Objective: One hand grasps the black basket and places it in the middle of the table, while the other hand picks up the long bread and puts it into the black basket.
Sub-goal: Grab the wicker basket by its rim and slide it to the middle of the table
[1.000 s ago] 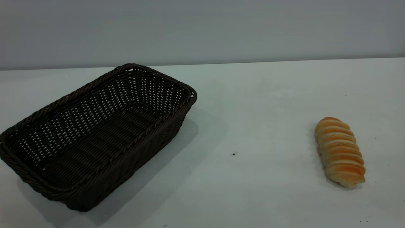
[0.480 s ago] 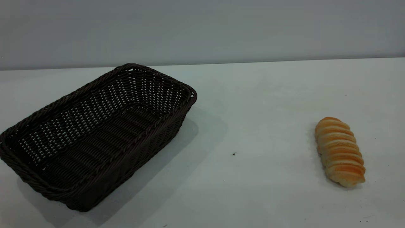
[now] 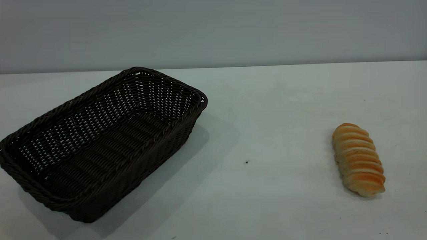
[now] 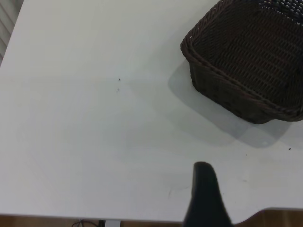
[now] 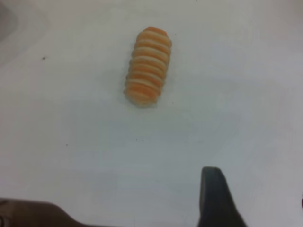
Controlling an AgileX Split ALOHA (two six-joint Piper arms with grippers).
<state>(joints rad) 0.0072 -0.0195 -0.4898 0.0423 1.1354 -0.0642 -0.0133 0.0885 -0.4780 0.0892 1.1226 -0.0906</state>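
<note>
Nothing has moved since the earlier pictures: the black basket (image 3: 100, 143) and the long bread (image 3: 358, 160) lie in the very same spots.

The basket sits on the left side of the white worktop (image 3: 267, 110), turned at a slant, with its open top facing up. It is empty inside. It is not in the middle of the worktop yet. The bread lies flat on the right side, well apart from the basket, with a lot of bare worktop between them. A tiny dark speck (image 3: 246, 162) sits on the worktop between the two.

No arm shows in the outside view. In the left wrist view, the basket (image 4: 251, 61) is seen some way off, and only one dark finger of the left end effector (image 4: 204, 196) pokes into the picture, so I cannot tell if it is wide or narrow. It holds nothing that I can see. In the right wrist view, the bread (image 5: 147, 66) lies ahead on the worktop, and again only one dark finger of the right end effector (image 5: 214, 196) shows, so I cannot tell its state either. It is not touching the bread.

So I think the job has not really begun. Still to do: take hold of the basket, put it in the middle, pick up the bread, and drop it into the basket.
</note>
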